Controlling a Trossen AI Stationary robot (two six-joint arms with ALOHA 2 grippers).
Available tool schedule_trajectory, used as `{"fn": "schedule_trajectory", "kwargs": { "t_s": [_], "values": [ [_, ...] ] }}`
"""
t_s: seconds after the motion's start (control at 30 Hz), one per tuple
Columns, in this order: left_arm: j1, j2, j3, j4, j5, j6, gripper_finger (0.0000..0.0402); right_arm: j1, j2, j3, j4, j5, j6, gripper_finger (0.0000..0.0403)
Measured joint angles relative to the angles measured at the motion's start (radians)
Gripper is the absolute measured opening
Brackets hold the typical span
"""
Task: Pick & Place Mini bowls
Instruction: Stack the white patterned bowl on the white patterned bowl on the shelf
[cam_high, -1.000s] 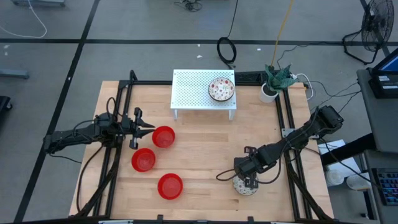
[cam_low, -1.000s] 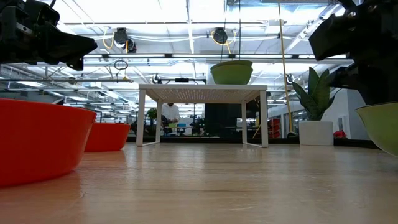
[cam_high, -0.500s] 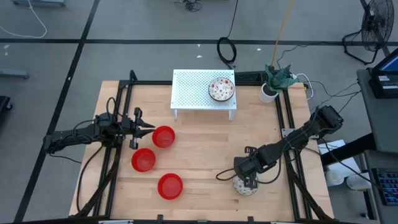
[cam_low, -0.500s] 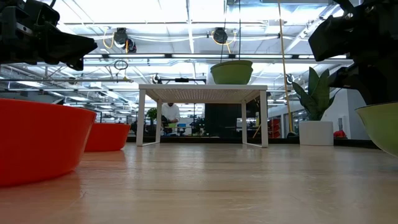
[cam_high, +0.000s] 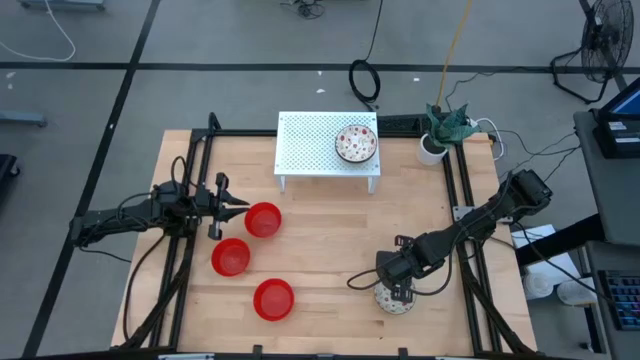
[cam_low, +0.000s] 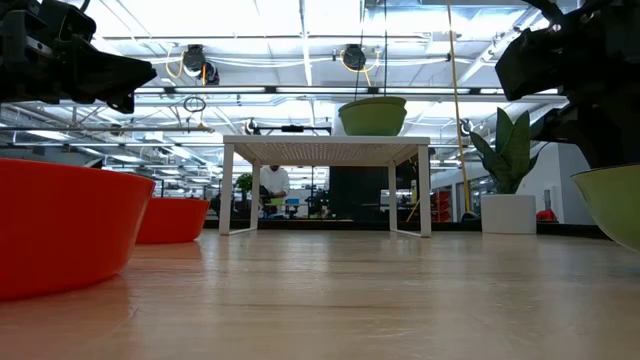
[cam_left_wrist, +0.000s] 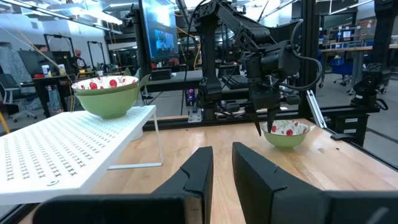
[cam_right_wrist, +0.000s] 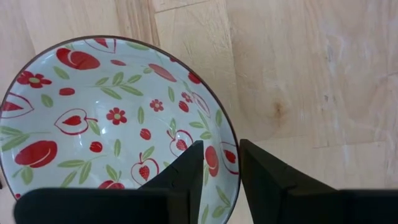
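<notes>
The right gripper (cam_high: 398, 291) hangs straight down over a floral bowl (cam_high: 396, 299) at the near right of the table (cam_high: 330, 240). Its wrist view shows the two fingers (cam_right_wrist: 186, 171) a narrow gap apart, one over the bowl's inside, the other over bare wood, with the rim between them. Whether they already pinch the rim cannot be told; nothing looks lifted.

The step in hand looks like a rim grasp. To do it well, the fingers should drop until the rim sits deep between the pads, then close firmly, since the glazed wall is likely slippery and thin. Lift straight up first; a one-sided hold will probably let the bowl tilt, so slow travel helps.

A second floral bowl (cam_high: 355, 142) sits on the white rack (cam_high: 310, 145) at the far middle, the likely goal; the free spot beside it is the safer landing.

The left gripper (cam_high: 232, 204) waits at the left, fingers a small gap apart and empty, just beside the farthest of three red bowls (cam_high: 263, 219).
</notes>
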Motion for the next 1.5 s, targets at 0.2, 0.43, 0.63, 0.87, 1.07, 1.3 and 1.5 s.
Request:
{"fn": "schedule_trajectory", "kwargs": {
  "t_s": [0.2, 0.43, 0.63, 0.87, 1.07, 1.3, 1.5],
  "values": [
    [0.0, 0.0, 0.0, 0.0, 0.0, 0.0, 0.0065, 0.0, 0.0, 0.0, 0.0, 0.0, 0.0, 0.0089],
    [0.0, 0.0, 0.0, 0.0, 0.0, 0.0, 0.0065, 0.0, 0.0, 0.0, 0.012, 0.0, 0.0, 0.0089],
    [0.0, 0.0, 0.0, 0.0, 0.0, 0.0, 0.0065, 0.0, 0.0, 0.0, 0.012, 0.0, -0.001, 0.0089],
    [0.0, 0.0, 0.0, 0.0, 0.0, 0.0, 0.0065, 0.0, 0.0, 0.0, 0.011, 0.0, -0.008, 0.0089],
    [0.0, 0.0, 0.0, 0.0, 0.0, 0.0, 0.0065, 0.0, 0.0, 0.0, -0.014, 0.0, -0.008, 0.0089],
    [0.0, 0.0, 0.0, 0.0, 0.0, 0.0, 0.0065, 0.0, 0.0, 0.0, -0.023, 0.0, -0.008, 0.0083],
    [0.0, 0.0, 0.0, 0.0, 0.0, 0.0, 0.0065, 0.0, 0.0, 0.0, -0.023, -0.001, -0.008, 0.0046]
  ]
}}
